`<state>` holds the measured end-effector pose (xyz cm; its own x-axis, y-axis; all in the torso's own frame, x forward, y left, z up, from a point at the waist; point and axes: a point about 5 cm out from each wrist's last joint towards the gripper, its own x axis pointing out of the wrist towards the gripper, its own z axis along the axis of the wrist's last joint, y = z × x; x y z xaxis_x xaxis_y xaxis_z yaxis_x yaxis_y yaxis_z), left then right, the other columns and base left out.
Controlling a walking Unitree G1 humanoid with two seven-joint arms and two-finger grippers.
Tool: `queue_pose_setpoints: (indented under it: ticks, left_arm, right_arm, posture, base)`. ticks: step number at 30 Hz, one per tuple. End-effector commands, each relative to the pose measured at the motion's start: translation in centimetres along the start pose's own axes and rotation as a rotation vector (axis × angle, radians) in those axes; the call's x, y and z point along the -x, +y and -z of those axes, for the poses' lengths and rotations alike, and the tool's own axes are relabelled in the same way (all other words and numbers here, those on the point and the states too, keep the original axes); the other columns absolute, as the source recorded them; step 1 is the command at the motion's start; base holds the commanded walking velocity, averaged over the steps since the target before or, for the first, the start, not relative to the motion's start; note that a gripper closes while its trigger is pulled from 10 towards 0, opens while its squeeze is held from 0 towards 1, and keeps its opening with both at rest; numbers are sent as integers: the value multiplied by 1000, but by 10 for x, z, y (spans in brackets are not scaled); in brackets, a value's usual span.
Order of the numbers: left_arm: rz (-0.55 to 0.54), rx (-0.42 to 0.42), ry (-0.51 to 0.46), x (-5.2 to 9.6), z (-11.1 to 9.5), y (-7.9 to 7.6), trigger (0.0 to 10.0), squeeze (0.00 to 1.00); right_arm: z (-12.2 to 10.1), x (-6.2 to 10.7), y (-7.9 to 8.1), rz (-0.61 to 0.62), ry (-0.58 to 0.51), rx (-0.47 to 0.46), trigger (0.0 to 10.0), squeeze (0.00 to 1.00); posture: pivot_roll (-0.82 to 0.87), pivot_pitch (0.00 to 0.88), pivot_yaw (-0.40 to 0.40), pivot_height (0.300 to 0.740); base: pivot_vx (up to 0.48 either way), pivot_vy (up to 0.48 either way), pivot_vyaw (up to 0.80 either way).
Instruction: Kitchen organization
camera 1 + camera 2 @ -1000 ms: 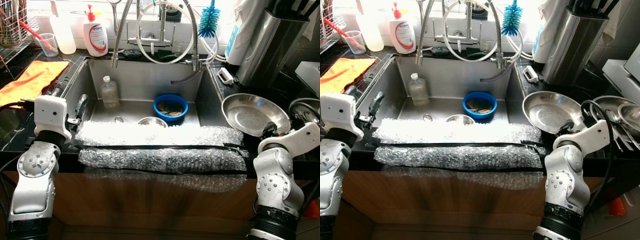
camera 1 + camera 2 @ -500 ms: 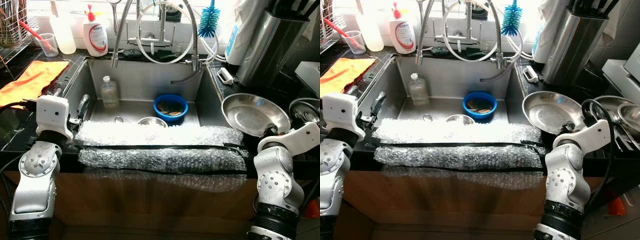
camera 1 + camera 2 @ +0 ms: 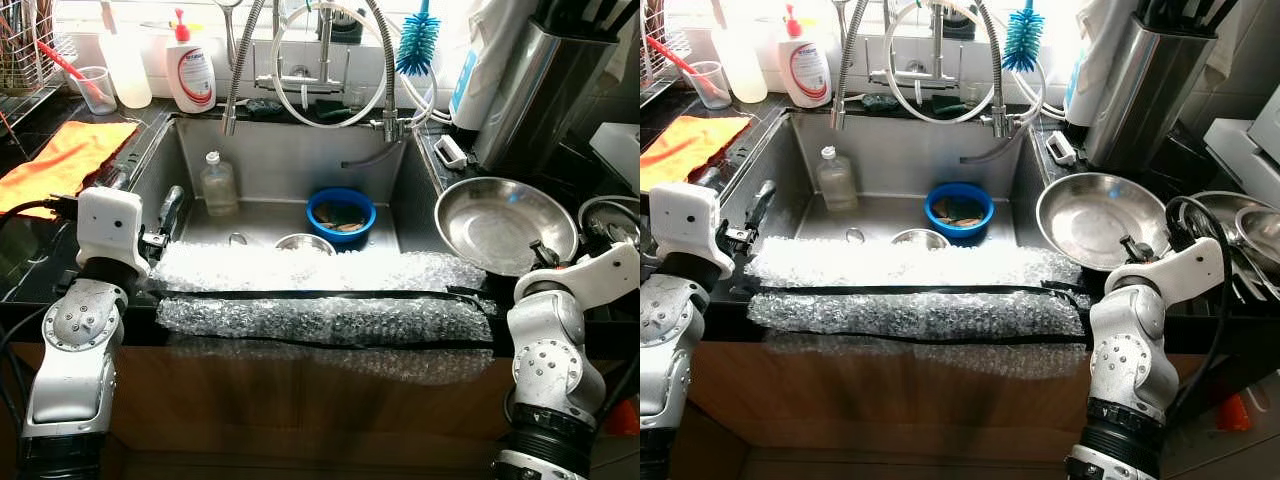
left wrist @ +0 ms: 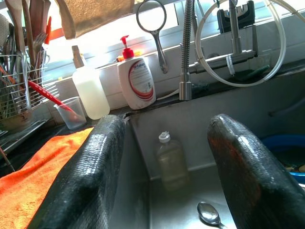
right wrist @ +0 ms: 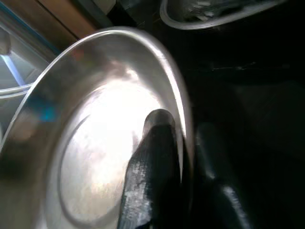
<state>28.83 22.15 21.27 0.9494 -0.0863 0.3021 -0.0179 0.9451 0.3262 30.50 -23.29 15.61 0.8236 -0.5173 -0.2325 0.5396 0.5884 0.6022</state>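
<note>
The right gripper (image 5: 178, 157) is clamped on the near rim of a steel plate (image 3: 500, 222), one black finger (image 5: 152, 157) lying inside the dish and the other behind the rim. The plate is tilted, its hollow facing up, and it sits over the worktop (image 3: 455, 175) at the sink's right edge, just in front of a tall steel canister (image 3: 535, 85). More steel dishes (image 3: 1240, 225) lie at the worktop's far right edge, just beside the right arm.

The left gripper (image 4: 164, 171) hovers at the sink's left front corner with its fingers (image 4: 90, 176) spread apart and nothing between them. It points into the basin, towards a small clear bottle (image 3: 218, 183) standing against the back left wall and a spoon (image 4: 209, 213) on the basin floor.

Farther right in the basin are a blue bowl (image 3: 341, 213) and, just in front of it, a steel bowl (image 3: 305, 243). Bubble wrap (image 3: 320, 290) covers the sink's front edge. An orange cloth (image 3: 65, 160) lies on the worktop left of the sink, and a soap dispenser (image 3: 190, 70) stands at the back edge.
</note>
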Motion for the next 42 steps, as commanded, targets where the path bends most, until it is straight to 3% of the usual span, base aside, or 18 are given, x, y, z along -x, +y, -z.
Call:
queue_pose_setpoints:
  ticks: [1, 7, 8, 10, 13, 17, 19, 20, 23, 24, 28, 30, 37, 39, 42]
  left_arm:
    - [-2, -31, -22, -3, -5, 2, 10000, 0]
    - [-7, -30, -38, -5, -8, 0, 10000, 0]
    - [-9, -29, -39, -5, -8, 0, 10000, 0]
    - [-18, -29, -48, -6, -9, 0, 10000, 0]
    - [-27, -27, -57, -6, -11, 0, 10000, 0]
    - [-41, -4, -68, -9, -14, -2, 10000, 0]
    - [-48, 38, -64, -11, -14, -3, 10000, 0]
    - [-51, 80, -64, -13, -15, -5, 10000, 0]
    - [-61, 147, -78, -16, -19, -9, 10000, 0]
    - [-61, 147, -78, -16, -19, -9, 10000, 0]
    - [-78, 282, -99, -24, -24, -14, 10000, 0]
    - [-64, 390, -105, -27, -26, -22, 10000, 0]
    - [-17, 503, -143, -42, -37, -41, 10000, 0]
    - [59, 544, -147, -48, -41, -54, 10000, 0]
    - [93, 542, -149, -52, -42, -60, 10000, 0]
  right_arm:
    - [-5, 0, 4, -15, -29, -43, 0, 0]
    - [-18, 1, 15, -76, -125, -118, 0, 0]
    - [-19, 1, 16, -87, -133, -127, 824, 0]
    - [-23, 2, 21, -110, -163, -121, 10000, 0]
    - [-25, 3, 24, -128, -188, -116, 10000, 0]
    - [-19, 7, 44, -257, -192, -75, 10000, 0]
    - [-13, 10, 57, -379, -167, -56, 10000, 0]
    - [-7, 16, 71, -504, -147, -45, 10000, 0]
    - [1, 26, 86, -629, -146, -14, 10000, 0]
    - [1, 26, 86, -629, -146, -14, 10000, 0]
    - [13, 26, 94, -687, -90, 13, 10000, 0]
    - [18, 33, 102, -746, -84, 11, 10000, 0]
    - [27, 39, 110, -782, -74, 1, 10000, 0]
    - [30, 43, 115, -819, -70, 17, 10000, 0]
    - [33, 47, 119, -853, -68, 47, 10000, 0]
  posture:
    - [-5, 39, -87, 740]
    - [-6, 38, -85, 740]
    - [-6, 38, -85, 740]
    - [-5, 36, -86, 740]
    - [-5, 36, -86, 740]
    - [-4, 36, -87, 740]
    - [-4, 36, -87, 740]
    - [-2, 41, -85, 740]
    - [0, 45, -87, 740]
    - [0, 45, -87, 740]
    - [6, 61, -87, 740]
    - [7, 66, -91, 740]
    - [10, 68, -83, 740]
    - [10, 68, -82, 740]
    - [2, 66, -74, 740]
  base:
    - [0, 0, 0]
    - [0, 0, 0]
    - [0, 0, 0]
    - [0, 0, 0]
    - [0, 0, 0]
    - [0, 0, 0]
    - [0, 0, 0]
    - [0, 0, 0]
    - [0, 0, 0]
    - [0, 0, 0]
    - [0, 0, 0]
    - [0, 0, 0]
    - [0, 0, 0]
    - [0, 0, 0]
    - [0, 0, 0]
